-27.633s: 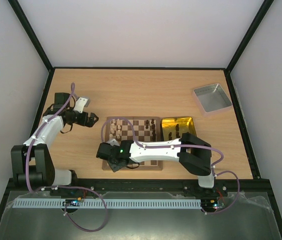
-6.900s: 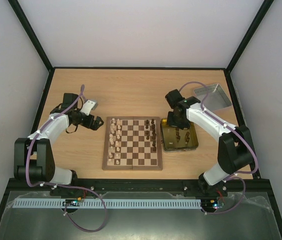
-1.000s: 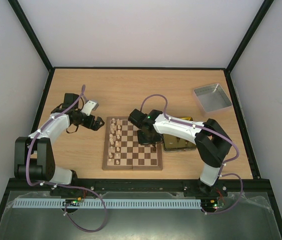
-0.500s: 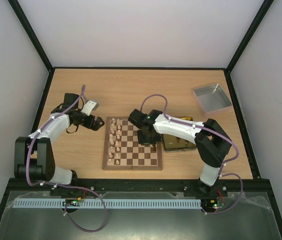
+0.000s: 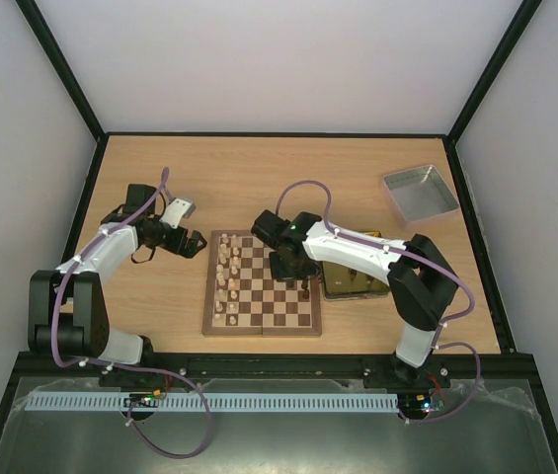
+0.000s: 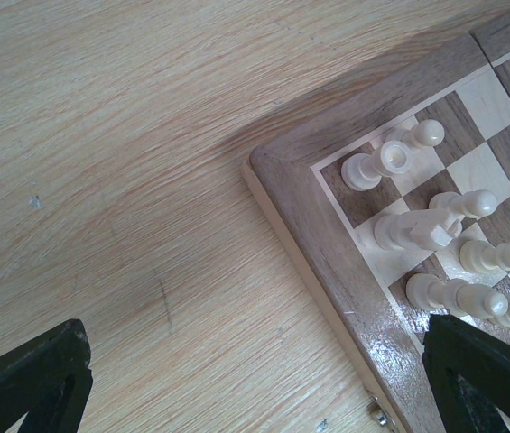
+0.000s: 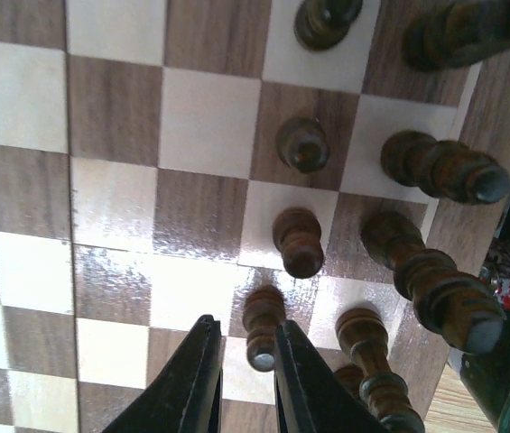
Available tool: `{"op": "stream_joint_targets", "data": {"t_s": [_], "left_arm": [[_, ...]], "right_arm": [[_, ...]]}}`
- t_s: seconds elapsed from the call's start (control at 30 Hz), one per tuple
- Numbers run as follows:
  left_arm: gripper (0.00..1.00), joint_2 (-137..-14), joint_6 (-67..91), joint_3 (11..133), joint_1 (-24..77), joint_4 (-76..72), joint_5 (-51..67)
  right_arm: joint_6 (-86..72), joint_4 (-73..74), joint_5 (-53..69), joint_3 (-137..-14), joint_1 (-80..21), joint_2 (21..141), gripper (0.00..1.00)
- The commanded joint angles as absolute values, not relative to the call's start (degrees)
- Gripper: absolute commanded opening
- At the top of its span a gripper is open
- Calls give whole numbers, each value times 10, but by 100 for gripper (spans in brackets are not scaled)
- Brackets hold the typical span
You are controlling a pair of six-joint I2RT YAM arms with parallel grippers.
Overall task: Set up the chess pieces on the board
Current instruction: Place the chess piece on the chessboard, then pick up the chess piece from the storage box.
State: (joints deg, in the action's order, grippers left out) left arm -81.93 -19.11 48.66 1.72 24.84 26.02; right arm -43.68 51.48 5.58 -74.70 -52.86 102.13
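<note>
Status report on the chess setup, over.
Left gripper open, empty, off the board at its far-left corner. Right gripper straddles a dark pawn on the board's right side, grip unclear. Neighbouring dark pieces stand close; tight clearance.

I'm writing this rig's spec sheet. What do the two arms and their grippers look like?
Both the left arm and the right arm have white links with black joints and bases. A loose purple cable runs along each. The gripper fingers are black and tapered.
</note>
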Motion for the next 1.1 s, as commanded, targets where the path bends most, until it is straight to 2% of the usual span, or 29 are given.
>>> {"op": "stream_joint_targets", "data": {"t_s": [0.0, 0.4, 0.7, 1.07], "left_arm": [[100, -818, -200, 480, 20, 252, 273], [100, -820, -201, 480, 20, 252, 279], [100, -818, -201, 483, 24, 252, 280], [100, -818, -200, 480, 25, 253, 275]], "right_arm": [[-431, 553, 35, -779, -531, 1024, 16], [-428, 627, -21, -847, -518, 998, 16], [-393, 571, -3, -716, -336, 891, 16], [-345, 483, 44, -640, -238, 943, 16]]}}
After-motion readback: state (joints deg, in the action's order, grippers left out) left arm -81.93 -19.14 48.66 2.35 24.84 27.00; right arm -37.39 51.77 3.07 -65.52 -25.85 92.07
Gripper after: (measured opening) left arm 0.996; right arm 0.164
